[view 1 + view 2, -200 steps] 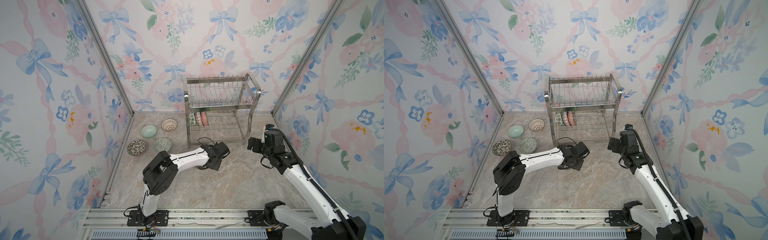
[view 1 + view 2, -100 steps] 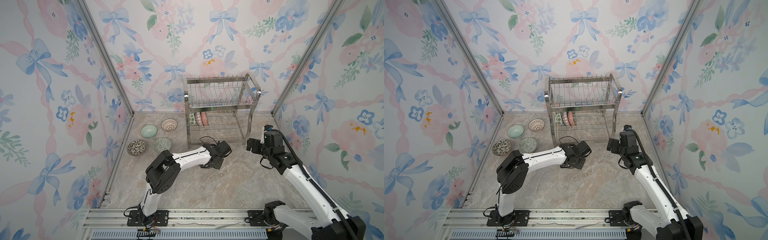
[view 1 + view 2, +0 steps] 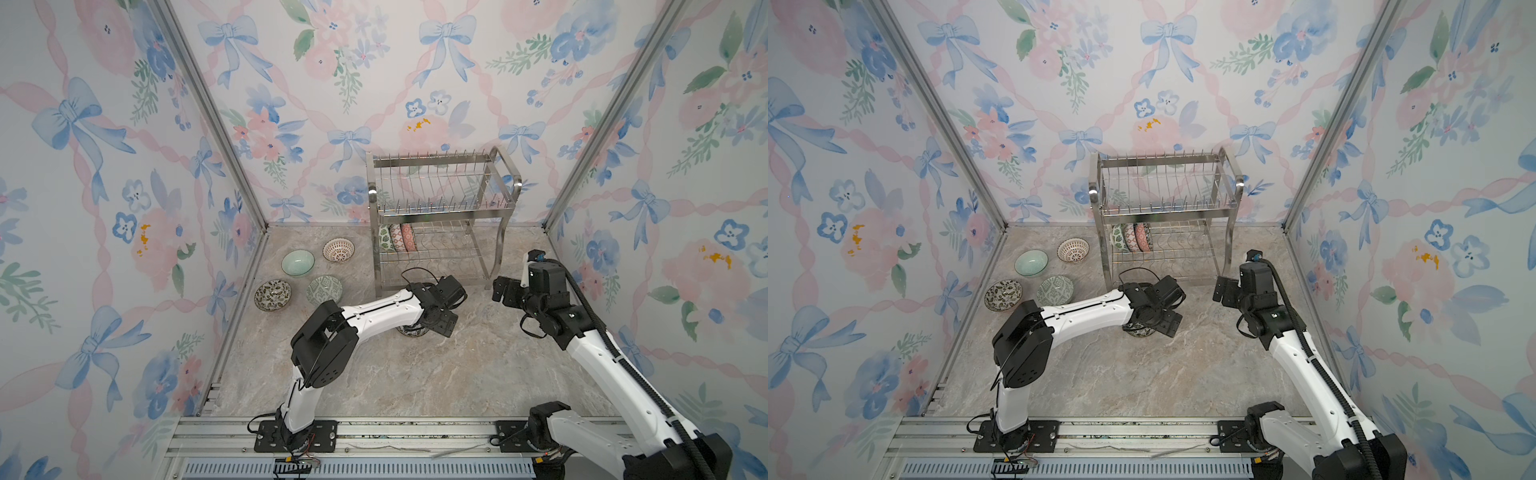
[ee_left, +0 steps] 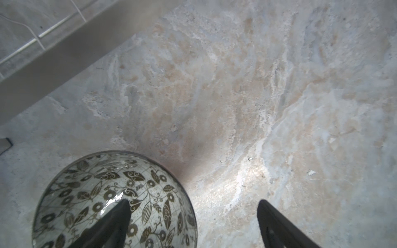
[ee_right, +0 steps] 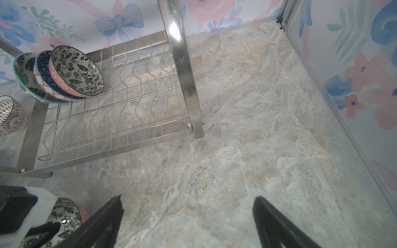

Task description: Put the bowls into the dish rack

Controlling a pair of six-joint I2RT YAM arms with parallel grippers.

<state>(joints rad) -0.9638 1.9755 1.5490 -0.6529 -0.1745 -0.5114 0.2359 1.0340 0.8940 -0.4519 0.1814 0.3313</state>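
Floral wallpaper with blue bows closes three sides of a marble-patterned bench [image 3: 415, 374]. At its far middle stands the dish rack [image 3: 440, 208], with three bowls [image 3: 397, 237] on edge at the left end of its lower tier. Four more sit upright on the far left of the bench: a pale green bowl [image 3: 297, 262], a lattice bowl [image 3: 338, 249], a dark leaf bowl [image 3: 272, 295] and a green geometric bowl [image 3: 324, 289]. Another, the floral bowl [image 4: 120, 193], sits upright just near of the rack, under the left end effector [image 4: 193, 204]. Its fingers are spread wide, one over the bowl's inside and one over bare bench, with the rim between them and nothing pinched. The right end effector [image 5: 188, 199] is likewise spread and empty, near the rack's right front leg.

The step in hand looks like loading the floral bowl. That calls for a pinch on its rim, a lift, a tilt onto edge, and a slot beside the three without knocking them; which arm takes it cannot be told

No brand, label or writing can be read anywhere
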